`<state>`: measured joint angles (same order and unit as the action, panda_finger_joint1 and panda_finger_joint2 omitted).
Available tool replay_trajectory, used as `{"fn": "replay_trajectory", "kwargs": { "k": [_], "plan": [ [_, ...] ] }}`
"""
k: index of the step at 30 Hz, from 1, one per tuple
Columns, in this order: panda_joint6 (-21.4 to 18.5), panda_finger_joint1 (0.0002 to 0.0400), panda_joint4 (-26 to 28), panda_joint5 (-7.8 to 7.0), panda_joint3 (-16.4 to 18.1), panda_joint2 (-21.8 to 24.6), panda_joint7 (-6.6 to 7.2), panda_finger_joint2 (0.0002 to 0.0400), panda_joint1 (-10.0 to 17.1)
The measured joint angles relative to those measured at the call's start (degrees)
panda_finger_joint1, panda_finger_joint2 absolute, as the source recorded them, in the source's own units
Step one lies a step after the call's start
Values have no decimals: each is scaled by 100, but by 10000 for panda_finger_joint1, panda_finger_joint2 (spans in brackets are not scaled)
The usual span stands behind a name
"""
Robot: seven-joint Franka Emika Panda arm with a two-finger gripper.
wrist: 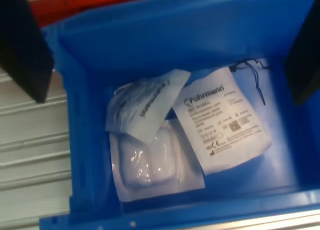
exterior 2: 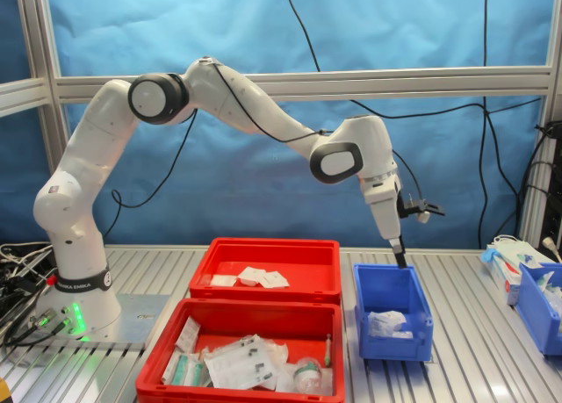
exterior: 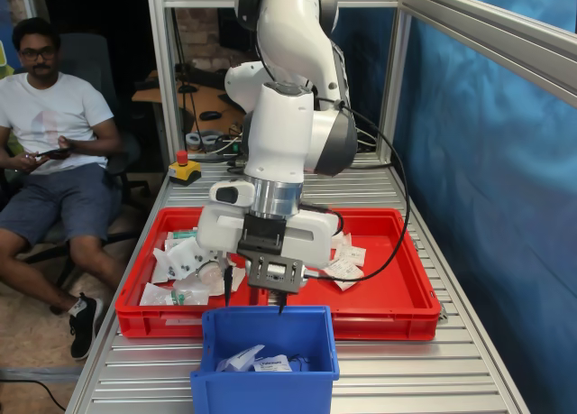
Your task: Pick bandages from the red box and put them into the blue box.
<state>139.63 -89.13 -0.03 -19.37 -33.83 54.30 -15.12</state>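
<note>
My gripper (exterior: 255, 292) is open and empty, hanging just above the rim of the blue box (exterior: 315, 328). The wrist view looks straight down into the blue box (wrist: 280, 165); both black fingers (wrist: 25, 44) stand wide apart at its sides. Three bandages lie on its floor: a printed flat packet (wrist: 225, 120), a crumpled one (wrist: 145, 107) and a padded one (wrist: 150, 160). In the second exterior view the gripper (exterior 2: 399, 249) is over the blue box (exterior 2: 391, 337). The red box (exterior 2: 299, 262) behind holds a few bandages (exterior 2: 255, 277), also seen in the first exterior view (exterior: 347, 261).
A twin red tray (exterior 2: 167, 355) full of large clear wrappers (exterior 2: 241, 361) sits beside the red box. Another blue bin (exterior 2: 531, 311) and a white pack (exterior 2: 509, 262) stand at the second exterior view's right. A seated person (exterior: 54, 143) and a red stop button (exterior: 183, 166) are near the table.
</note>
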Motion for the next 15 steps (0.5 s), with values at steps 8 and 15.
{"fn": "replay_trajectory", "kwargs": {
  "k": [8, 15],
  "plan": [
    [-179, 400, -296, 0, -3, 522, 0, 400, -75],
    [-233, 400, -678, 0, 9, 1115, 0, 400, -165]
  ]
}}
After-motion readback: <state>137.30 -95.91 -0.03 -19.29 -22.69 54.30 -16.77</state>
